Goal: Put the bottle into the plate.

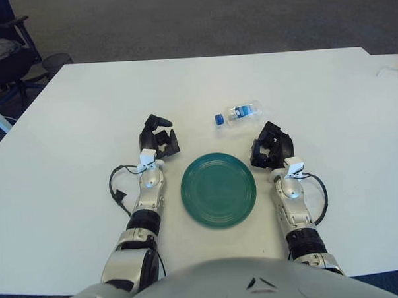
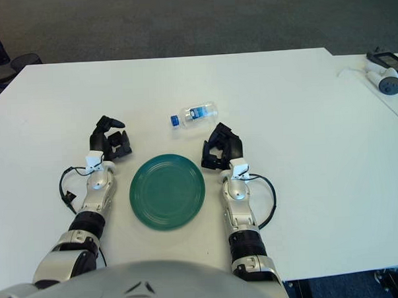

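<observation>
A white table [image 1: 69,194] fills the view, grey carpet beyond it. Nearest, the green plate [image 1: 218,190] lies between the two hands, holding nothing. The left hand [image 1: 158,141] shows just left of the plate, fingers loosely curled around nothing. The right hand [image 1: 272,147] sits just right of it, also loosely curled and holding nothing. The small water bottle [image 1: 238,113] lies on its side just ahead of the right hand, slightly to its left. The reach seems not yet begun; next, that hand should rise and open.
</observation>
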Controlling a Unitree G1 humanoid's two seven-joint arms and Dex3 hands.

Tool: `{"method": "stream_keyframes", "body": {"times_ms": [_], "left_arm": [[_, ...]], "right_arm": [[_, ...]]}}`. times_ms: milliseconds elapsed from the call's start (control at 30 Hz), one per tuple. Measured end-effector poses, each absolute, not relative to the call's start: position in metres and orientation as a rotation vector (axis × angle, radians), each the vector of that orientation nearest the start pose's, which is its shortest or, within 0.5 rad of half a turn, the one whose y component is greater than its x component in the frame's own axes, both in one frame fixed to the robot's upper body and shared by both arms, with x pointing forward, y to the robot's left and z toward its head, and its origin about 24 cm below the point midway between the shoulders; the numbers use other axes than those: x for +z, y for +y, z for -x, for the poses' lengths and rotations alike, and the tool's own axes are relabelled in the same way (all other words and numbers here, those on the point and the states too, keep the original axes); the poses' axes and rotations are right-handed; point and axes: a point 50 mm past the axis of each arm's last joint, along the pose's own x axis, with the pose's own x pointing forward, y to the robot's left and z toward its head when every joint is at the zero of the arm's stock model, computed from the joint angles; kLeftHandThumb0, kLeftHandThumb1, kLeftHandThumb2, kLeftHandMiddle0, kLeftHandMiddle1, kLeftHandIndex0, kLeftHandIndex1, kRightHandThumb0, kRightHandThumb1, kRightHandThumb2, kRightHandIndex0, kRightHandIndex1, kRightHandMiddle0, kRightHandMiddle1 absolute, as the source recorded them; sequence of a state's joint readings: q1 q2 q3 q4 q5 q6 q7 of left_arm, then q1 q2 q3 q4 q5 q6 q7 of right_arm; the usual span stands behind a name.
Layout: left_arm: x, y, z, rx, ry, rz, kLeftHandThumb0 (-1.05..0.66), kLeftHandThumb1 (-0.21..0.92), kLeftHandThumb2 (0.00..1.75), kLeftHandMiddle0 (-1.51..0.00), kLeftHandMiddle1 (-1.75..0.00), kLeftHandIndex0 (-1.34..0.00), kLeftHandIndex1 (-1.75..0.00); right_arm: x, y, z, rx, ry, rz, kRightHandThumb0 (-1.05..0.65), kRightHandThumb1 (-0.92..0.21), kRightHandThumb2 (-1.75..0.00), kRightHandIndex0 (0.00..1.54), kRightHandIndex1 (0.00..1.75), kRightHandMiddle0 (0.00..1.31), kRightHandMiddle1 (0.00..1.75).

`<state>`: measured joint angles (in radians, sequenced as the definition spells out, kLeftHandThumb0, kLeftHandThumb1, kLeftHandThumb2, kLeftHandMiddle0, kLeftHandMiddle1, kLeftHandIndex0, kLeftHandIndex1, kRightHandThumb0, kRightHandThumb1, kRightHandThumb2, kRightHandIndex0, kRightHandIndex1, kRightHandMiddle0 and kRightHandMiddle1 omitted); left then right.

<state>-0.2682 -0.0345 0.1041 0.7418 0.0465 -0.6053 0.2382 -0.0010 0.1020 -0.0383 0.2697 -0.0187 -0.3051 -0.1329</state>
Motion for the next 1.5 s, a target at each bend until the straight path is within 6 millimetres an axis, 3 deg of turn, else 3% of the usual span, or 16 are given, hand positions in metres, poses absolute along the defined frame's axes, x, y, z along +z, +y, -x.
{"method": "stream_keyframes", "body": {"times_ms": [200, 433, 567, 767, 867, 1133, 1267, 1500], "left_arm": [[-0.001, 0.152, -0.282, 0.247, -0.111, 0.021, -0.48, 0.27, 1.37, -1.18, -1.75, -0.64, -1.75], [0.0, 0.151, -0.284, 0.257, -0.109, 0.013, -0.49, 0.25, 1.39, -1.21, -1.75, -0.66, -1.75], [0.0, 0.151, -0.285, 0.257, -0.105, 0.013, -0.49, 0.25, 1.39, -1.2, -1.75, -0.66, -1.75], [0.0, 0.15, -0.285, 0.253, -0.104, 0.021, -0.48, 0.26, 1.38, -1.17, -1.75, -0.65, -1.75], [0.0, 0.15, -0.286, 0.249, -0.109, 0.024, -0.48, 0.27, 1.37, -1.17, -1.75, -0.64, -1.75], [0.0, 0.149, -0.286, 0.24, -0.11, 0.024, -0.47, 0.29, 1.34, -1.14, -1.75, -0.62, -1.75], [0.0, 0.149, -0.287, 0.239, -0.11, 0.022, -0.47, 0.3, 1.34, -1.13, -1.75, -0.62, -1.75], [0.0, 0.149, -0.287, 0.244, -0.114, 0.02, -0.46, 0.32, 1.31, -1.12, -1.75, -0.6, -1.75]], "right_arm": [[0.023, -0.149, -0.249, -0.17, -0.085, -0.124, 0.54, -0.15, -1.52, 0.75, 1.75, 0.97, 1.75], [0.057, -0.155, -0.259, -0.144, -0.32, -0.131, 0.53, -0.17, -1.49, 0.73, 1.75, 0.95, 1.75], [0.087, -0.158, -0.271, -0.121, -0.446, -0.108, 0.52, -0.18, -1.49, 0.72, 1.75, 0.94, 1.75], [0.15, -0.151, -0.284, -0.132, -0.684, -0.059, 0.51, -0.19, -1.46, 0.71, 1.75, 0.93, 1.75], [0.169, -0.147, -0.284, -0.134, -0.769, -0.027, 0.51, -0.2, -1.46, 0.71, 1.75, 0.93, 1.75], [0.182, -0.136, -0.286, -0.101, -0.852, 0.007, 0.5, -0.21, -1.44, 0.69, 1.75, 0.92, 1.75], [0.198, -0.135, -0.292, -0.078, -0.928, 0.039, 0.5, -0.22, -1.43, 0.68, 1.75, 0.92, 1.75], [0.22, -0.129, -0.315, 0.004, -0.976, 0.269, 0.49, -0.25, -1.39, 0.66, 1.75, 0.87, 1.75]]}}
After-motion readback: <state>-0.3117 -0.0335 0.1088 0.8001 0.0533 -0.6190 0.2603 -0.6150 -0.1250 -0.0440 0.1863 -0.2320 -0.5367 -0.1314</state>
